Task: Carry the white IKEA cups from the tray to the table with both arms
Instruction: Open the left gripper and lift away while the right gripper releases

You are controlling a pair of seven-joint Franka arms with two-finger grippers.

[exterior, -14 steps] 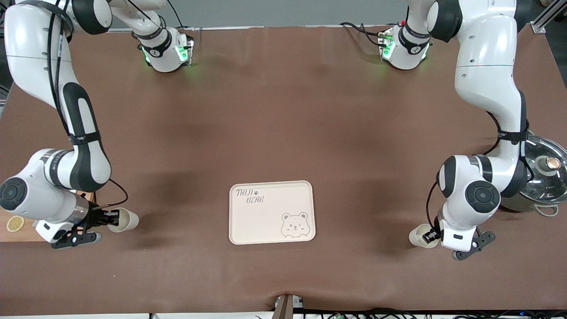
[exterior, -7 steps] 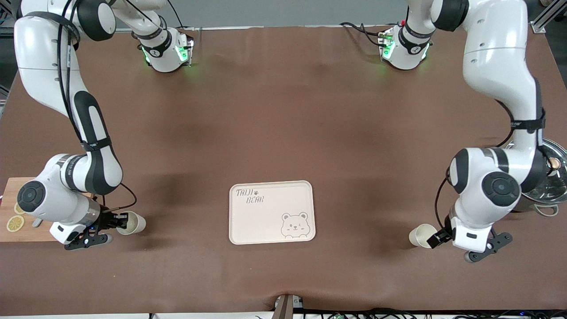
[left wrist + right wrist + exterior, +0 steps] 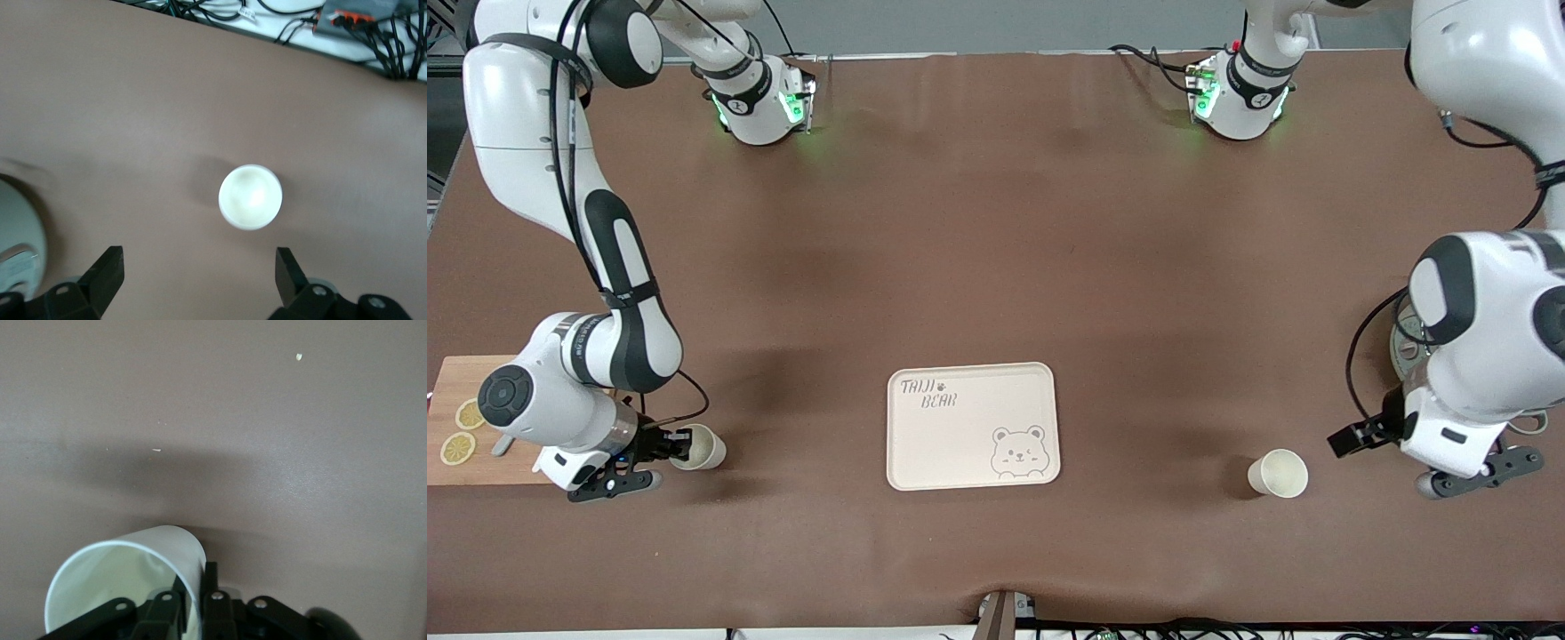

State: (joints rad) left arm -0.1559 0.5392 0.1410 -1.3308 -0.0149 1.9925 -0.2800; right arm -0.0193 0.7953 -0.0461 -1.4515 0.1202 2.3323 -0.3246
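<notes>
One white cup (image 3: 1279,472) stands upright on the brown table, between the bear tray and the left arm's end. My left gripper (image 3: 1352,439) is open and empty, raised beside this cup and apart from it. In the left wrist view the cup (image 3: 250,197) shows from above, clear of my open left gripper (image 3: 198,273). My right gripper (image 3: 671,444) is shut on the rim of the other white cup (image 3: 699,447), low over the table near the right arm's end. In the right wrist view the fingers (image 3: 210,603) pinch the wall of that cup (image 3: 127,577).
A cream bear tray (image 3: 971,425) lies at the table's middle, near the front camera. A wooden board (image 3: 454,462) with lemon slices lies at the right arm's end. A glass-lidded pot (image 3: 1403,342) is mostly hidden by the left arm. Cables (image 3: 373,27) run along the table edge.
My left gripper has let go of its cup, opened, and drawn up and away toward the left arm's end. My right gripper has carried its cup a little toward the tray.
</notes>
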